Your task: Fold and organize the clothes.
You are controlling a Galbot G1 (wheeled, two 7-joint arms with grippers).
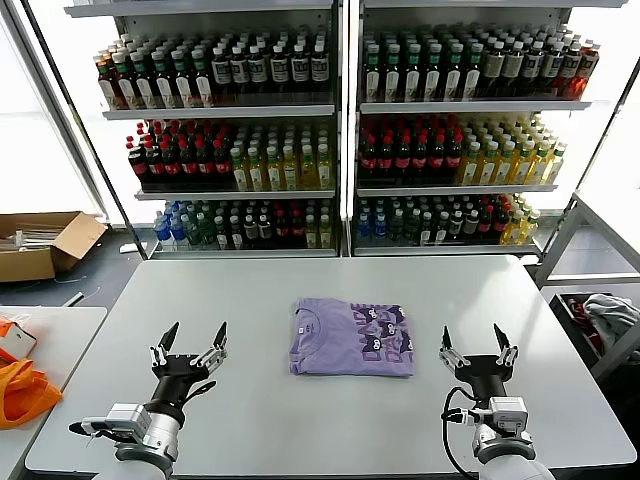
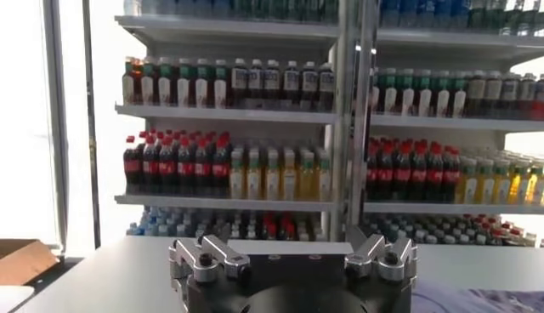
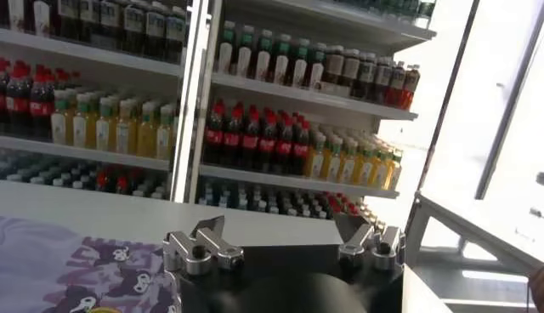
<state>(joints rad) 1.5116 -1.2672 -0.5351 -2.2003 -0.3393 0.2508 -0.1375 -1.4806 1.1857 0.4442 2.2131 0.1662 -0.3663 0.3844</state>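
A lavender T-shirt [image 1: 351,337] with darker purple lettering lies folded into a neat rectangle at the middle of the grey table [image 1: 330,285]. Its edge also shows in the right wrist view [image 3: 76,272]. My left gripper [image 1: 189,339] is open and empty, raised over the table's near left, left of the shirt. My right gripper [image 1: 478,343] is open and empty at the near right, just right of the shirt. Neither touches the shirt.
Shelves of bottled drinks [image 1: 330,130] stand behind the table. An orange bag [image 1: 20,390] lies on a side table at the left. A cardboard box [image 1: 40,245] sits on the floor at the back left. A grey-white fabric bundle [image 1: 610,315] lies at the right.
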